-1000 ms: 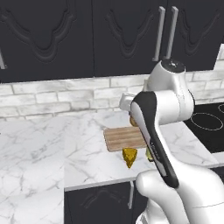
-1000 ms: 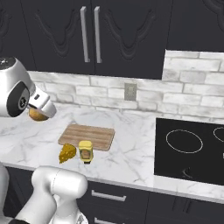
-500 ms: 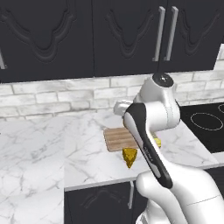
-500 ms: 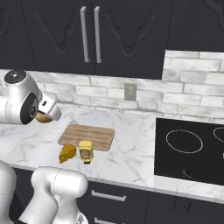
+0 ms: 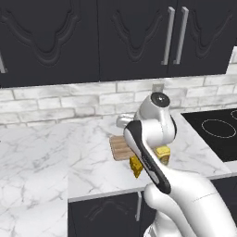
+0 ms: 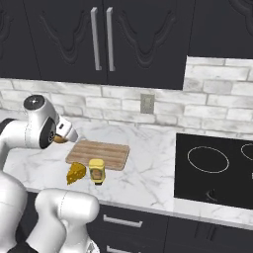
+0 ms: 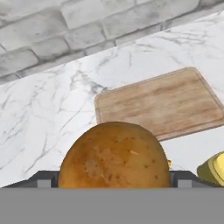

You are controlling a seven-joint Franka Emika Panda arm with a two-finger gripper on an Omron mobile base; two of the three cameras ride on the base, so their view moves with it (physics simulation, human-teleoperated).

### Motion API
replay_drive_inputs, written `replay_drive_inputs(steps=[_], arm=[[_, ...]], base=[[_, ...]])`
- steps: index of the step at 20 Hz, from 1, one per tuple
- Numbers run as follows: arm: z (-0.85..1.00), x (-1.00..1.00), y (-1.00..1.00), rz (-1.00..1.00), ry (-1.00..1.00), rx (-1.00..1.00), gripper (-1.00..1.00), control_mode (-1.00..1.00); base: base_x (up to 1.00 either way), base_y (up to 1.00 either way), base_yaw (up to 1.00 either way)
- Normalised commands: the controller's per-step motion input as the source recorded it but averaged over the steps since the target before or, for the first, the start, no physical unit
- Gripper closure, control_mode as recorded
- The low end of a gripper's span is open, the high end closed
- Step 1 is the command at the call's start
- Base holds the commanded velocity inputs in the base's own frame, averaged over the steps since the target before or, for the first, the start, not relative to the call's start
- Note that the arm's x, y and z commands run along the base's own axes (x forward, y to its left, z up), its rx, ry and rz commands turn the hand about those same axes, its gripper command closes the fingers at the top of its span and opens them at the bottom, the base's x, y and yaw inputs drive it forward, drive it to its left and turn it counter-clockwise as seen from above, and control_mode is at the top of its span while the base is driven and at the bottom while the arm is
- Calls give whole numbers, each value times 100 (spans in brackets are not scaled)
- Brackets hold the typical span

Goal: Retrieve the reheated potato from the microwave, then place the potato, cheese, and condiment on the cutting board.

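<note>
I have the potato (image 7: 114, 155) seated between my gripper's (image 7: 114, 177) wide-spread fingers, hanging left of the cutting board (image 7: 159, 105) above the table (image 7: 48, 109); smooth, rounded, firm, so I judge a grip across its middle safest.

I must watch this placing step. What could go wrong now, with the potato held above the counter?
The potato is round and wide between the fingers, so it may roll off the cutting board once released. The cheese and condiment stand close to the board's front edge; a low approach might knock them.
</note>
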Motion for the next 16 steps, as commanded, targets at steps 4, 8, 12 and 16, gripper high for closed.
replay_drive_inputs(steps=[4, 8, 12, 16], arm=[[-37, 58, 8, -3, 16, 0, 100, -100], [-51, 49, 15, 0, 10, 0, 100, -100], [-54, 49, 7, 0, 7, 0, 100, -100], [-48, 43, 0, 0, 1, 0, 100, -100]], base=[[0, 0, 0], [0, 0, 0], [0, 0, 0], [0, 0, 0]])
